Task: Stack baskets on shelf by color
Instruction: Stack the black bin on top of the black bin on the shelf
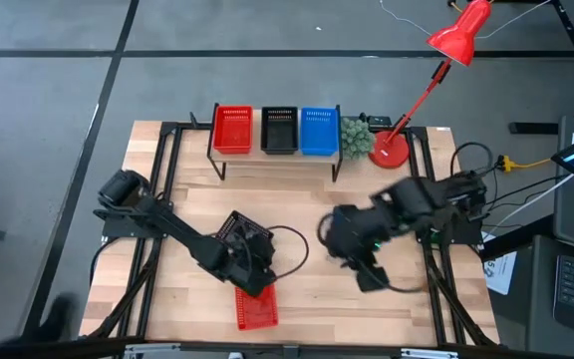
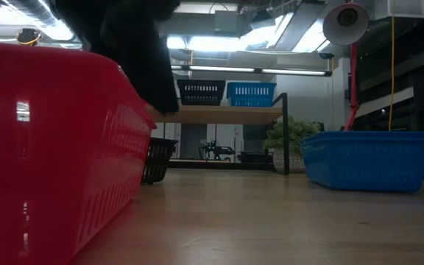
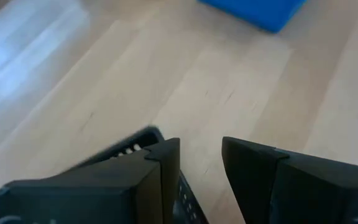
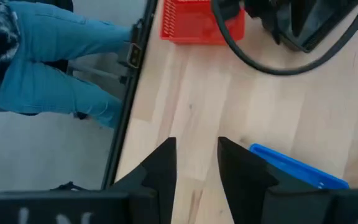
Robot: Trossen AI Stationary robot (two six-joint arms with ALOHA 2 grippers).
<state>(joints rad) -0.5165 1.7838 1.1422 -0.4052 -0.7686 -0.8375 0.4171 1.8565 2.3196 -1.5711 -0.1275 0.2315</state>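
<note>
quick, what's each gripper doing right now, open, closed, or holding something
Left gripper: fingers open, holding nothing, poised by a black basket on the table.
Right gripper: fingers open, empty, next to a blue basket.

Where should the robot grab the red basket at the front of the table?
Probably by one thin side wall near the rim, coming straight down from above. The red basket sits upright with its mouth open upward, so one finger could slip inside and one outside. The left end effector hovers right beside it with its fingers apart, making it the handier arm.
</note>
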